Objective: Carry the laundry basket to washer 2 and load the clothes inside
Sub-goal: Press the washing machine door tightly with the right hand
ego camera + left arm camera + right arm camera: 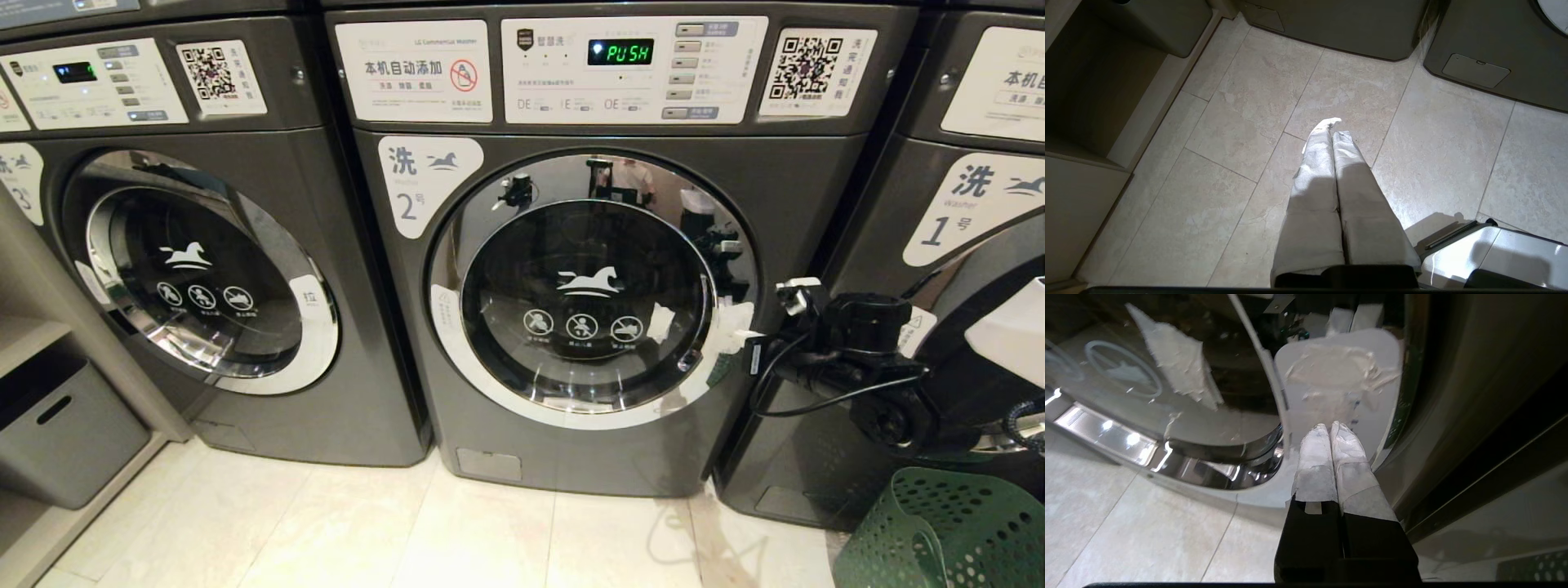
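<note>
At the right rim of the door of washer 2 [588, 286], found the right gripper [735, 325], jaws pressed together and holding nothing. Saw its taped tips in the right wrist view [1329, 426] just at the white pull tab [1339, 375] on the chrome ring; could not tell whether touching or a hair off. Judged the closed, narrow pose as meant for hooking or prying at that tab, since the door was shut and nothing could go in until it swung out.

Placed the left gripper [1332, 126] only through its own wrist view: jaws shut, empty, pointed down over the floor tiles [1229, 122] in front of the machines' bases, clear of the door's path. Found it nowhere in the head view.

Spotted the laundry basket [947, 531] set on the floor at the right, below washer 1 [963, 212], near enough for the loading to come and probably outside the door's swing.

Could not see the clothes: basket cut off by the frame edge, only its holed wall and rim showing. Saw the tab itself beside the gripper in the head view. Made out little through the dark door glass beyond reflections.
</note>
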Available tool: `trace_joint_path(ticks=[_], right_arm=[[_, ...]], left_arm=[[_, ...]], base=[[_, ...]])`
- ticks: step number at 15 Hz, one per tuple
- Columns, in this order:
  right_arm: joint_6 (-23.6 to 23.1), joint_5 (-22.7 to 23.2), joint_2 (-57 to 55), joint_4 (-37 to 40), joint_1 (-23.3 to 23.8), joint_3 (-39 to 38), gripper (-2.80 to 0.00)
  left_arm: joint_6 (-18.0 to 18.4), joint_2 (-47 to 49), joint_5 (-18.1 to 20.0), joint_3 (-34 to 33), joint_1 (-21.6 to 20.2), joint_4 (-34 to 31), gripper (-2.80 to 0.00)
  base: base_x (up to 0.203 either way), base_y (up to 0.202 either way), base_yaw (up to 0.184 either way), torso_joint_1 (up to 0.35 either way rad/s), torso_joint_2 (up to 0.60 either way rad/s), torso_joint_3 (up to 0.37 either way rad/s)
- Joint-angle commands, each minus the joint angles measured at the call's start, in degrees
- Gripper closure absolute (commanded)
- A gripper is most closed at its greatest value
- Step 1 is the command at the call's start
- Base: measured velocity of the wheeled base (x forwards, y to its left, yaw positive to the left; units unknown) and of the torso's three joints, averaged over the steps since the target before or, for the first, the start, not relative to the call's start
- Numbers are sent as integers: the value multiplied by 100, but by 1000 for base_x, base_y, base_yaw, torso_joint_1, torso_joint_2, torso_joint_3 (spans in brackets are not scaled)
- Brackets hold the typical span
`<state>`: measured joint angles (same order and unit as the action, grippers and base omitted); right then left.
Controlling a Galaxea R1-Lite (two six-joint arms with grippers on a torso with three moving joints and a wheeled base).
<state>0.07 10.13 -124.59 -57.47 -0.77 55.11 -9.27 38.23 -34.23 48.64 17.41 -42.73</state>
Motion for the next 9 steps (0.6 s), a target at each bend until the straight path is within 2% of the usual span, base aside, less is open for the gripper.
trace_joint_path(ticks=[1,3,9], right_arm=[[-6,-211,-366,-101,-5,366,0],[-15,-353,-522,-115,-9,628,0],[-7,-301,-868,-109,-81,1090,0]], left_arm=[[-27,-421,-22,-61,-14,-199,0],[-31,-504,-22,23,-27,-450,0],[-29,-612,125,303,-274,-710,0]], base=[[0,0,0,0,0,0],[0,0,0,0,0,0],[0,0,0,0,0,0]])
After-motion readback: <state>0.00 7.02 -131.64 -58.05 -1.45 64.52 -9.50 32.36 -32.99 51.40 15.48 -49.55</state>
